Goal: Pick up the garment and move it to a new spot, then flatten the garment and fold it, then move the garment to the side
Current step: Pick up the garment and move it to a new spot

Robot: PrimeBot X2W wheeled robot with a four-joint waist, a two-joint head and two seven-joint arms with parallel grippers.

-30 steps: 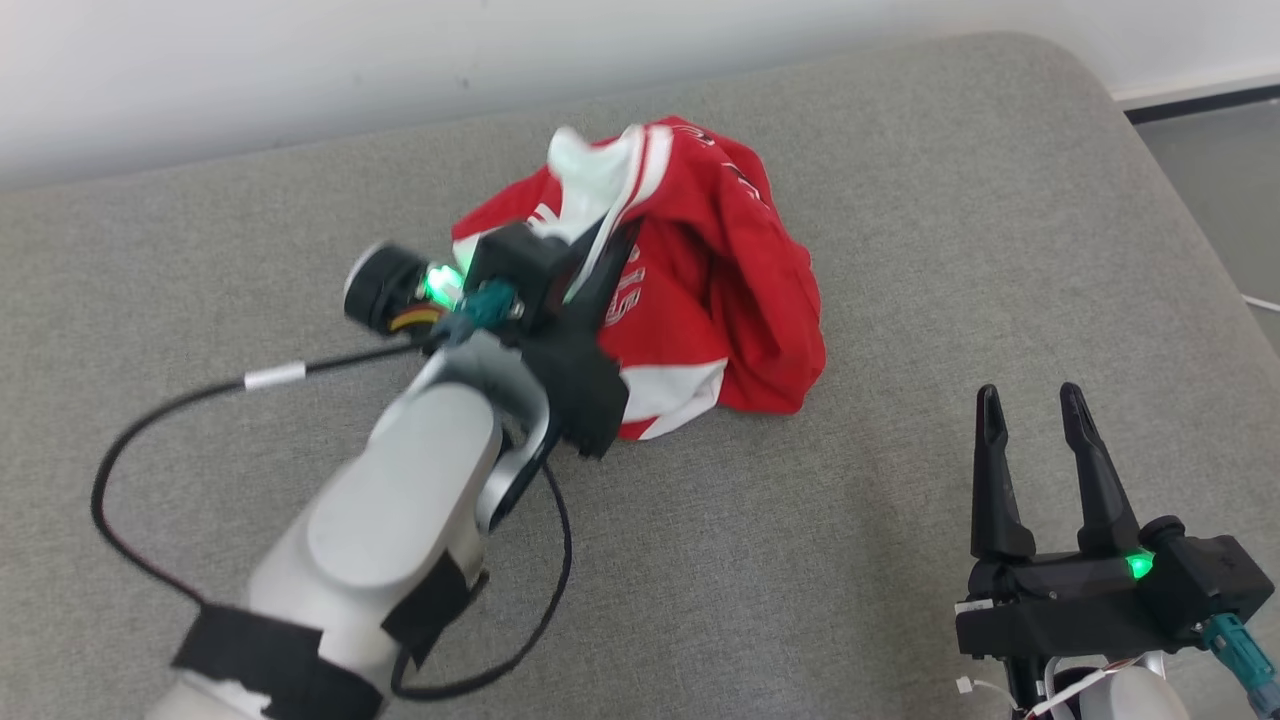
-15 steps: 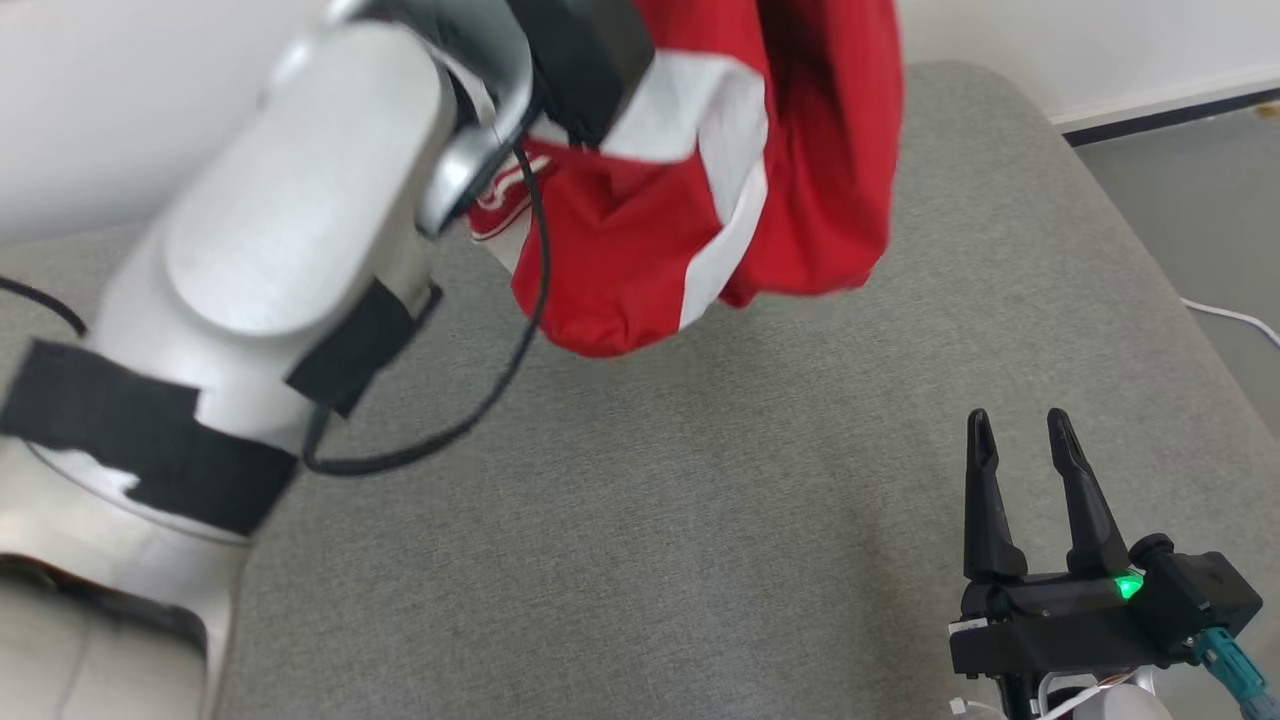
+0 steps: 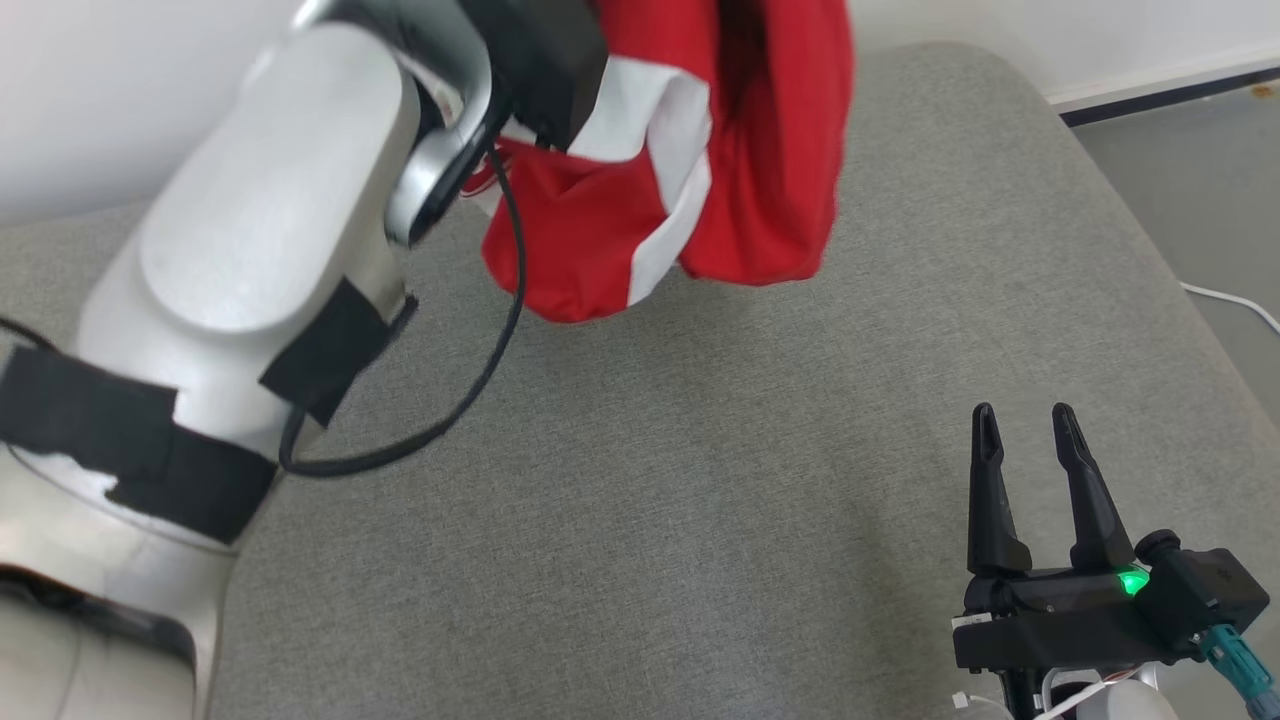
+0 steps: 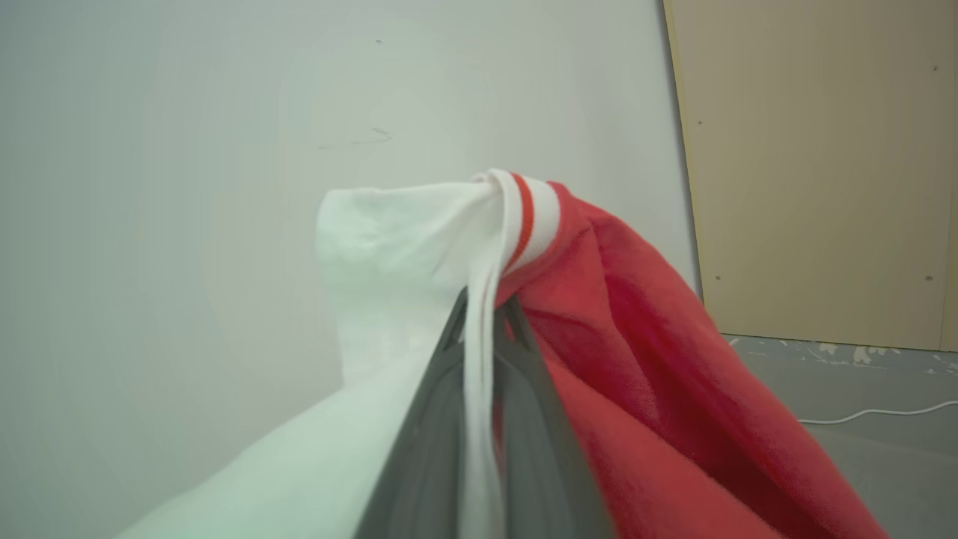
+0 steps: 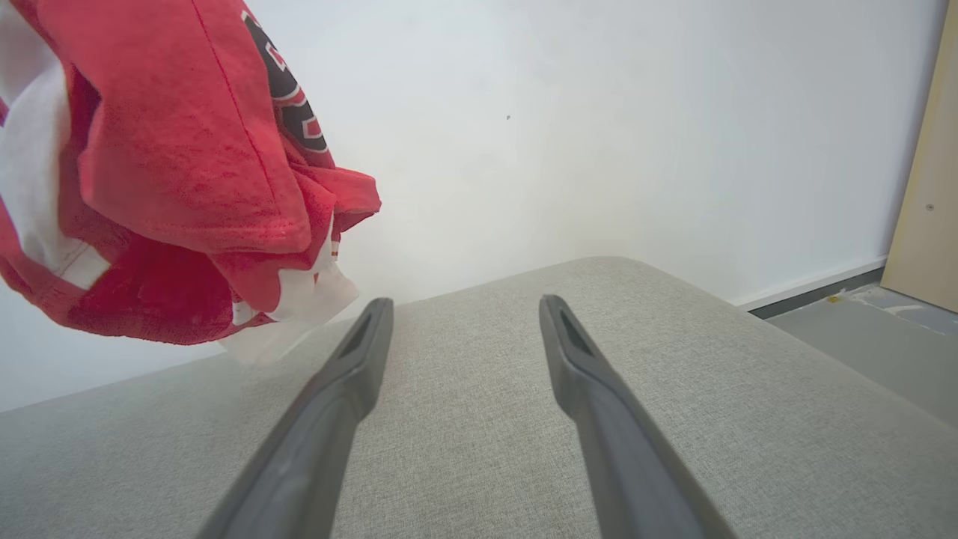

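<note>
as left end effector [image 4: 486, 301] pinches garment [image 3: 765, 160], right end effector [image 3: 1023, 412] spread over grey cushion [image 3: 700, 500]

Chunky white forearm [image 3: 260, 200] upper left, black straps [image 3: 130, 450] and a loose black cable [image 3: 490, 380] on it. Black right gripper [image 3: 1023, 412] lower right, green LED [image 3: 1132, 582] glowing.
</note>
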